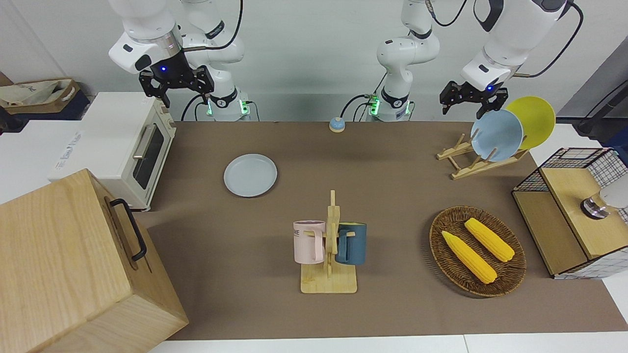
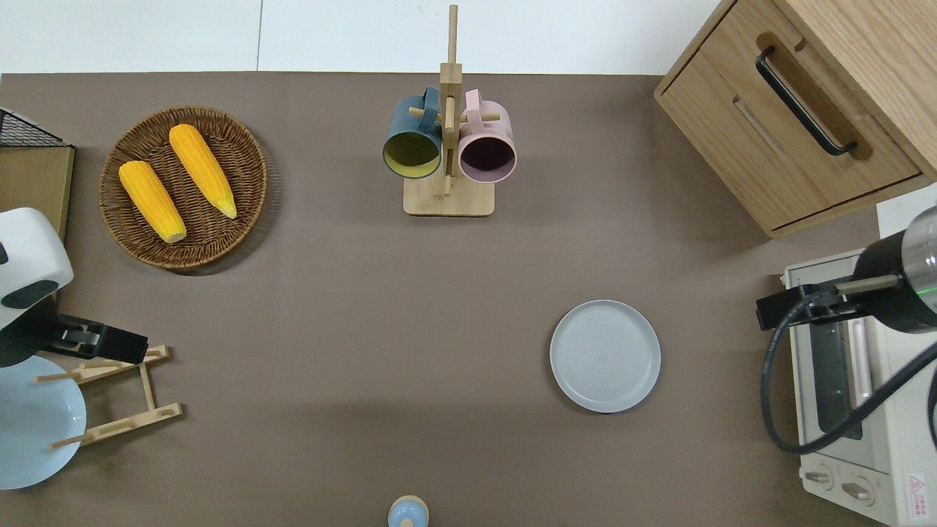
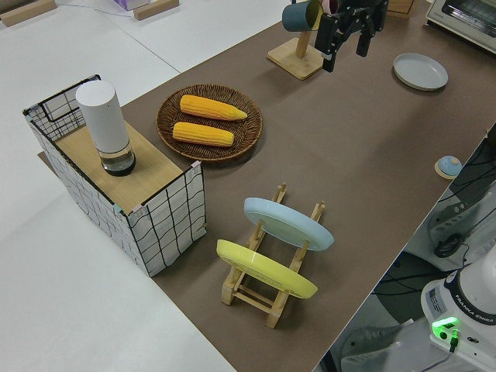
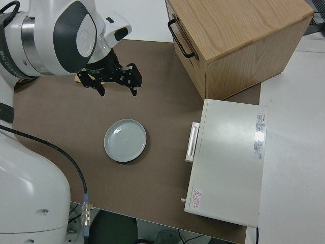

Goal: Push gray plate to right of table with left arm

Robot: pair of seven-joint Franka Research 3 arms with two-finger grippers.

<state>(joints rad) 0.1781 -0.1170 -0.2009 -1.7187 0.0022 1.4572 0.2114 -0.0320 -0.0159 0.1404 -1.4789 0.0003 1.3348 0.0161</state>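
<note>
The gray plate (image 1: 250, 175) lies flat on the brown table (image 1: 392, 196), toward the right arm's end and nearer to the robots than the mug rack. It also shows in the overhead view (image 2: 605, 356) and in the right side view (image 4: 125, 140). My left gripper (image 1: 468, 105) is open and empty, up in the air over the wooden dish rack (image 2: 121, 395) at the left arm's end; it also shows in the overhead view (image 2: 110, 344). It is a long way from the plate. My right gripper (image 1: 175, 90) is open and parked.
The dish rack holds a blue plate (image 1: 496, 135) and a yellow plate (image 1: 532, 120). A mug rack (image 1: 329, 250) holds two mugs. Also here are a wicker basket (image 1: 515, 267) with two corn cobs, a wire crate (image 1: 574, 211), a toaster oven (image 1: 125, 147), a wooden cabinet (image 1: 68, 264) and a small bell (image 1: 336, 124).
</note>
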